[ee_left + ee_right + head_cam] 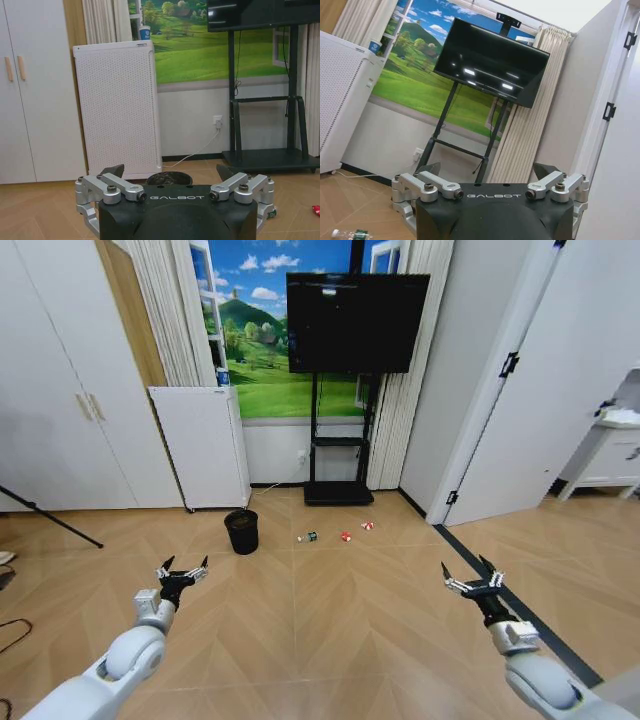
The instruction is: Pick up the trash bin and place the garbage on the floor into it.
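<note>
Nearest me, both arms are held out low over the wooden floor (330, 640). The left pincer (182, 571) has its fingers spread apart and grips nothing; the right pincer (474, 577) is likewise spread and bare. Each wrist housing reads "GALBOT" in pale letters. Farther on, the black trash bin (241, 531) stands upright on the floor, ahead of the left pincer. Just to the bin's right lies the garbage: a small clear bottle (309, 537) with a green label, then two red-and-white wrappers (345, 536), apart from one another. Behind the bin stands a tall white perforated appliance (203, 446), and beyond the litter a dark television (356, 322) on a stand.
</note>
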You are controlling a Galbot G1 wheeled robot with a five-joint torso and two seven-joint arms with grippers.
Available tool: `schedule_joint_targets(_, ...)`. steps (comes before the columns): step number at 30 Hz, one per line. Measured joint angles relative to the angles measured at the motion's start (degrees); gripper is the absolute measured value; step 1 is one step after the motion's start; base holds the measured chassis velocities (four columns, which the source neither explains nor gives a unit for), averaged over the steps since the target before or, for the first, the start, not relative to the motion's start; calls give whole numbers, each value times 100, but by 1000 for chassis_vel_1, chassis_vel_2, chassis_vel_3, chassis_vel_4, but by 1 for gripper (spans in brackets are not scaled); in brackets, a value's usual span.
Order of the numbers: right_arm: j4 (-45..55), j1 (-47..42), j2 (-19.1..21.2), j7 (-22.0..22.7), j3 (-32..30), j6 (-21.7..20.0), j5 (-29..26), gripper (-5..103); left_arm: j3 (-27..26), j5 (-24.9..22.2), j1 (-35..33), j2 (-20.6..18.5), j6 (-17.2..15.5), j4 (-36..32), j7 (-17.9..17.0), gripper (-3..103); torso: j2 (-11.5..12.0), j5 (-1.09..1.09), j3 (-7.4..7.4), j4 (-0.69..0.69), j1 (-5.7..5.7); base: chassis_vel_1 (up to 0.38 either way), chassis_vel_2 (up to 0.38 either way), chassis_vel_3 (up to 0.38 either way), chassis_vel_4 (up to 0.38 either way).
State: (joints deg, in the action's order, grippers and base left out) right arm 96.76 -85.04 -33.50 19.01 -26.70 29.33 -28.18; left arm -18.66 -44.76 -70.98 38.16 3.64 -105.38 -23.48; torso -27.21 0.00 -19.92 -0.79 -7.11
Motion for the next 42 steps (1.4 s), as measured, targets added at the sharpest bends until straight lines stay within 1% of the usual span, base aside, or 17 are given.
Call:
schedule_joint_targets(5,20,-17,-3,-56,-9,0,-3,100,-8,17,-35,12,2,-9,1,100,0,0,0,0,0,0,0,0,0)
schedule_joint_targets(18,-9,-57,-42,-193,-27,164,-36,100,-15,70,-98,77,27,14,8,100,0,0,1,0,1,-25,20,26,-22)
schedule_joint_targets(23,-34,-39,-43,-231,-26,217,-49,100,-5,72,-94,86,34,29,15,100,0,1,0,0,1,-180,159,167,-187)
schedule_joint_targets(26,-35,-25,-47,-233,-18,224,-57,100,-2,75,-94,87,36,39,17,100,0,-3,0,-1,1,-210,232,215,-236)
schedule_joint_targets(28,-35,-18,-54,-239,-4,225,-76,100,2,75,-82,87,36,49,17,100,0,3,-1,1,0,-219,248,233,-252)
schedule_joint_targets(29,-33,-15,-54,-239,-3,226,-82,100,3,75,-74,87,37,49,18,100,0,-1,0,-1,1,-276,254,270,-235)
schedule_joint_targets(31,-30,-11,-53,-240,-2,227,-89,100,4,74,-67,87,37,50,18,100,-1,-2,0,1,1,-276,261,270,-235)
schedule_joint_targets(33,-28,-7,-52,-242,5,227,-98,100,9,72,-58,85,37,55,18,100,0,-1,-1,-1,0,-275,289,285,-275)
schedule_joint_targets(41,-32,54,-49,-246,55,243,-132,100,33,74,-47,107,38,75,19,100,1,2,-1,2,-2,-316,320,321,-341)
schedule_joint_targets(42,-36,57,-54,-246,62,243,-131,100,34,76,-47,110,38,81,19,100,1,-2,-1,-2,-1,-347,339,348,-358)
